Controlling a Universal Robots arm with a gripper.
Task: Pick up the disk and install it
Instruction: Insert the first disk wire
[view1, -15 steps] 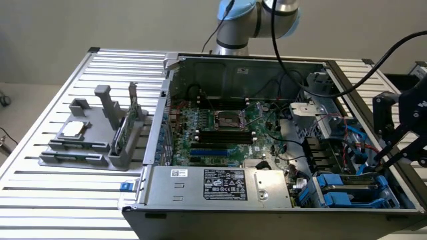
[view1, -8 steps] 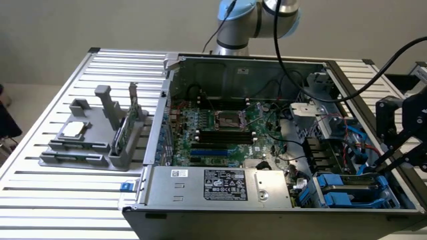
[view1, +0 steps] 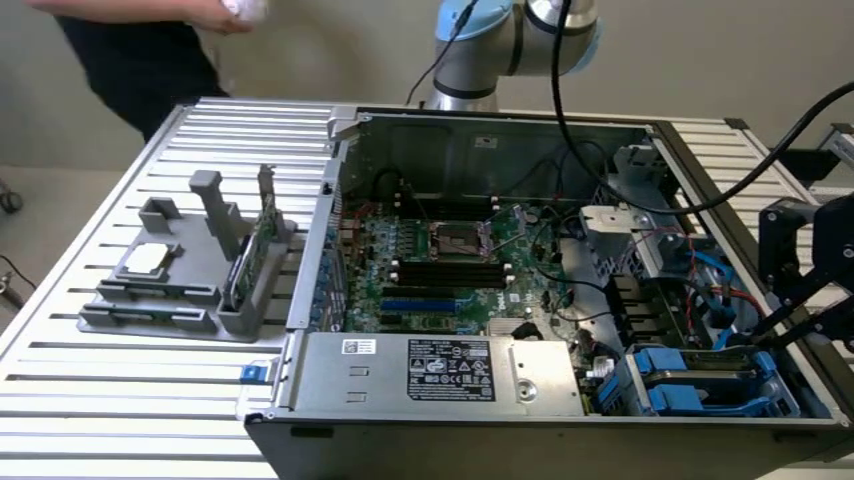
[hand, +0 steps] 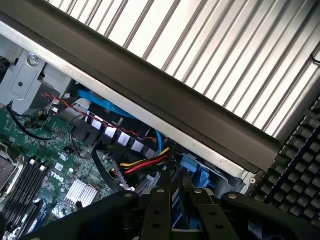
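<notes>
Disk (hand: 193, 167), pinched in tool (hand: 178, 186), points lengthwise into bay (view1: 663, 388).

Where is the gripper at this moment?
In the exterior view, the gripper hangs at the right edge, just above the blue drive carriers in the open computer case, to the right of the grey power supply.

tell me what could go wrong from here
The gripper hangs low in the case right beside the red, yellow and black cable bundle; it could snag those wires.
The case wall runs close alongside, so a sideways shift might strike it.
The disk in its blue carrier might jam if pushed crooked.
</notes>
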